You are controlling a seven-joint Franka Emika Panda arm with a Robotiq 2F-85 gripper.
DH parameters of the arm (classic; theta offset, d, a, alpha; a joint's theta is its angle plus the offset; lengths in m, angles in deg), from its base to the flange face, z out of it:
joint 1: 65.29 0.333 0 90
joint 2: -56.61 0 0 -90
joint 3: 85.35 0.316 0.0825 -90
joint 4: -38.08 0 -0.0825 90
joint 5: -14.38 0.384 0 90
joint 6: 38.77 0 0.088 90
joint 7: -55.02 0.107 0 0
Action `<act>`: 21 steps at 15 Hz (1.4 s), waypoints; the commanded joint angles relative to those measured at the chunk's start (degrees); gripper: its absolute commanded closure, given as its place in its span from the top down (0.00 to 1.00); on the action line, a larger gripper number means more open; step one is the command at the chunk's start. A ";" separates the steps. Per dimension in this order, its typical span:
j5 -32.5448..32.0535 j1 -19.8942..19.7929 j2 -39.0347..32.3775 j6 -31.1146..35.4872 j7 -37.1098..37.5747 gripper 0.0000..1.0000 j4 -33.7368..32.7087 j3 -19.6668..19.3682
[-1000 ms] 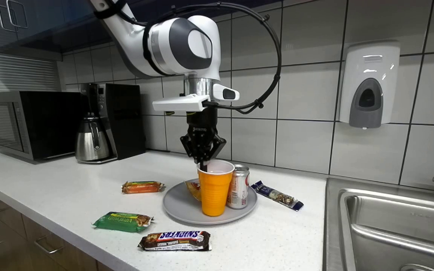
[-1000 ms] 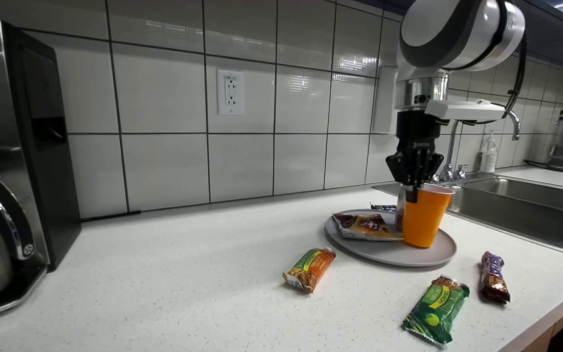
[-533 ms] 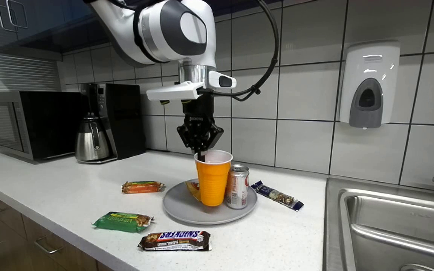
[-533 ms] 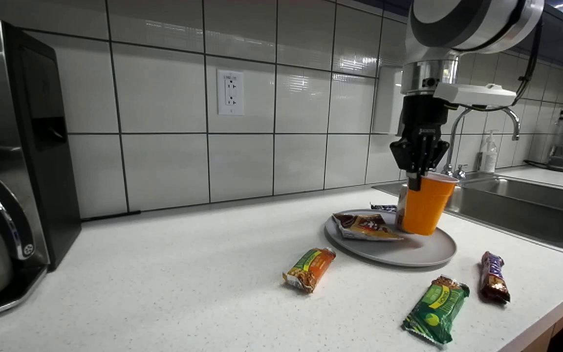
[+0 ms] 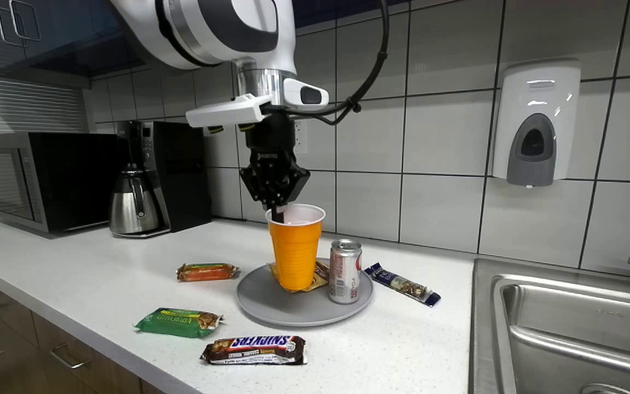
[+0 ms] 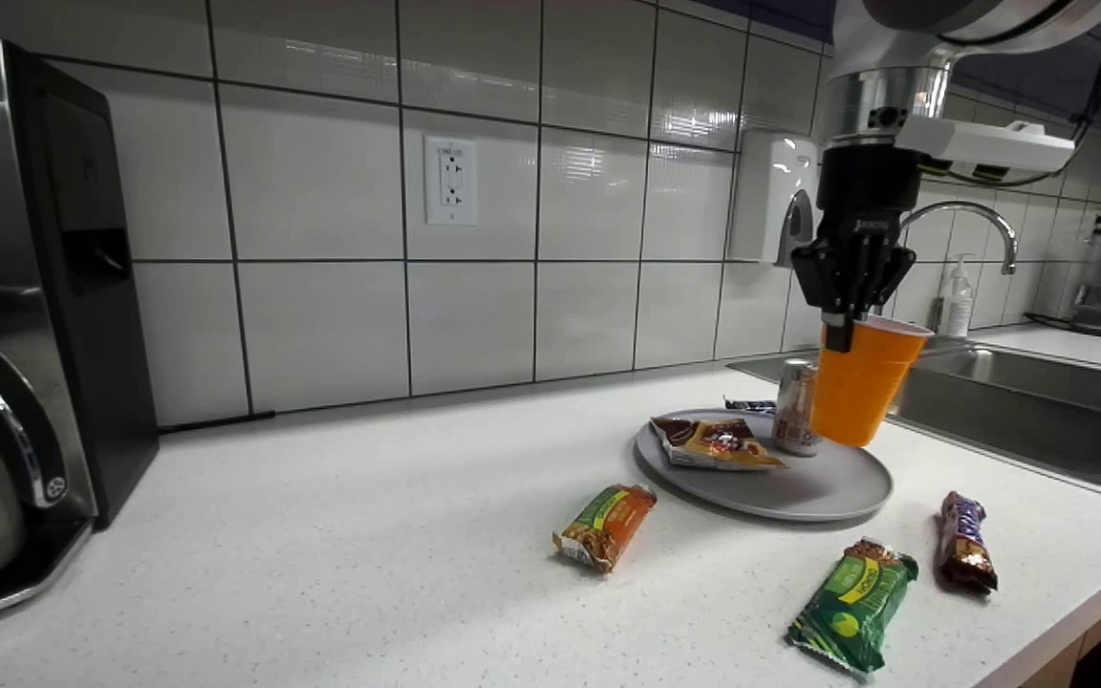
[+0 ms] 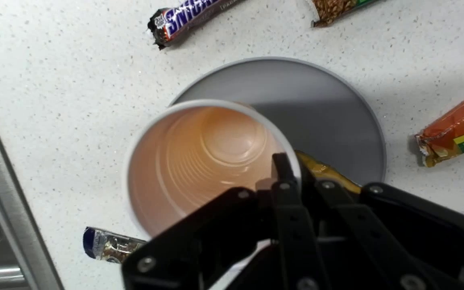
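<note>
Orange cup (image 5: 296, 253) raised off plate (image 5: 299, 313) since earlier; our gripper (image 5: 278, 213) pinches its rim, we see bare ribbed inside. On plate: silver can (image 5: 345, 272), snack packet (image 6: 718, 443).

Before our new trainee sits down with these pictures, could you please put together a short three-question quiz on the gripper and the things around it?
1. Multiple choice: what is the gripper holding?
A) a Snickers bar
B) an orange plastic cup
C) a green-wrapped granola bar

2. True or false: the silver soda can stands on the gray plate.

3. Short answer: which wrapped bar lies nearest the sink?

Key:
1. B, pinched at its rim.
2. True.
3. The blue-ended nut bar.
</note>
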State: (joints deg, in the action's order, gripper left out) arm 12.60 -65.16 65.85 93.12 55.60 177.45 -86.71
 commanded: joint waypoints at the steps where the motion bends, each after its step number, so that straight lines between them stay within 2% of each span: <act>1: -1.22 -0.90 5.56 -1.65 2.50 0.01 3.40 0.53; 8: -1.76 -3.35 8.32 -2.13 4.39 0.01 5.29 -0.27; 21: -6.08 -9.42 4.29 -0.41 3.72 0.01 3.58 -4.79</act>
State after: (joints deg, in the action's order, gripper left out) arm 8.71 -73.21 71.38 92.63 58.21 181.96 -91.09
